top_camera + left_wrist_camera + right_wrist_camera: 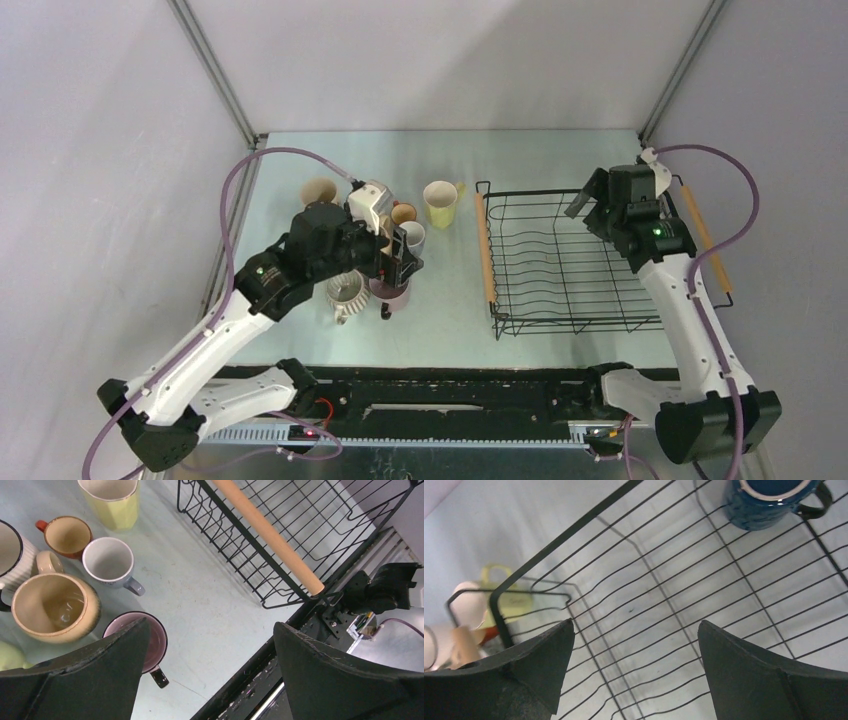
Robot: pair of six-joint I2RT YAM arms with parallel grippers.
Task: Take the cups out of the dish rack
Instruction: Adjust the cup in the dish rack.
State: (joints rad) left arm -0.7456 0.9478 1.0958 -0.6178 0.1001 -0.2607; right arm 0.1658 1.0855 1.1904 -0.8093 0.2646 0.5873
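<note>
The black wire dish rack point(540, 192) stands on the right half of the table. In the right wrist view a dark blue cup point(769, 500) sits upside down on the rack's floor point(649, 580); the top view hides it under my right arm. My right gripper point(635, 624) hangs open over the rack's far right part point(590, 205), with nothing between its fingers. Left of the rack, several cups stand on the table: yellow-green point(440, 203), tan point(52, 607), orange-red point(66, 536), grey point(109, 562), cream ribbed point(346, 292), mauve-pink point(152, 640). My left gripper point(211, 625) is open well above the mauve-pink cup point(392, 293).
Light wooden rod handles run along the rack's left side point(486, 250) and right side point(705, 238). The table's black front rail point(260, 665) lies along the near edge. Grey walls close off the left, right and back.
</note>
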